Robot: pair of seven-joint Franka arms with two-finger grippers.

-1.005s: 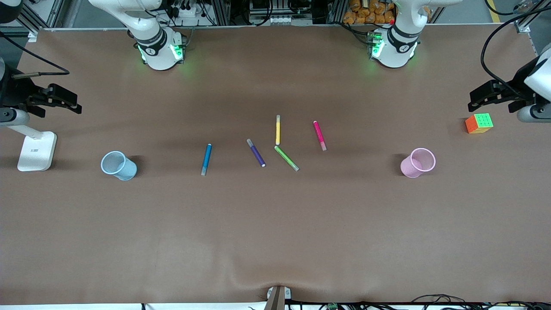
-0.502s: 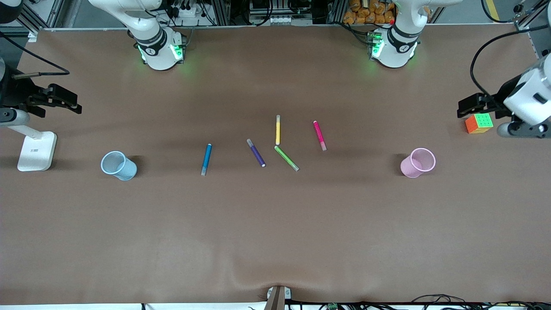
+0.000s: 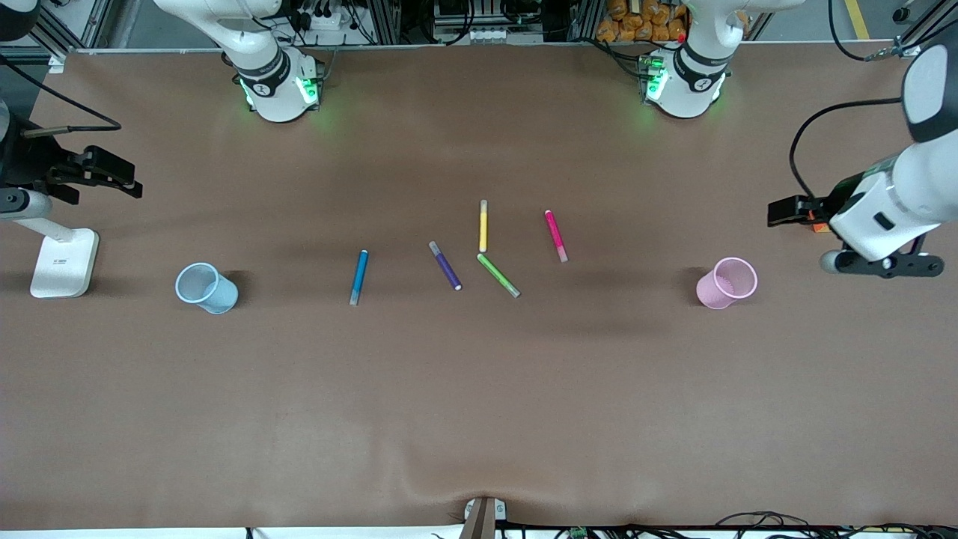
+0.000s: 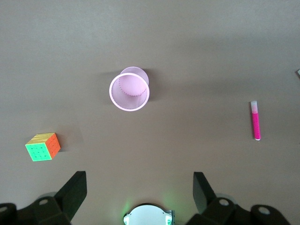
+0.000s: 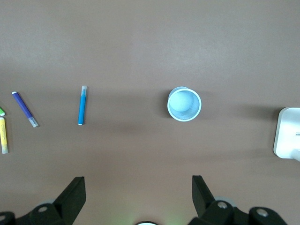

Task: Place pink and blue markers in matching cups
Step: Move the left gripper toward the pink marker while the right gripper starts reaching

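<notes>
Pink marker [image 3: 555, 235], blue marker [image 3: 358, 276]: both lying loose on the desk [image 3: 479, 404], neither cup filled.

Pink marker lies mid-desk, well apart from the pink cup [image 3: 727, 283], which stands upright at about its 4 o'clock in the front view, toward the left arm's end. Blue marker lies at 3 o'clock of the blue cup [image 3: 206, 287], upright toward the right arm's end. Between the two markers: purple pen [image 3: 445, 265], yellow pen [image 3: 483, 225], green pen [image 3: 498, 275]. Left gripper [image 4: 140, 187] hangs near the pink cup, over the cube [image 4: 43, 146], fingers spread wide, holding nothing. Right gripper [image 5: 138, 188] waits above the desk's end near a white stand [image 3: 63, 261], fingers likewise wide apart and empty.
</notes>
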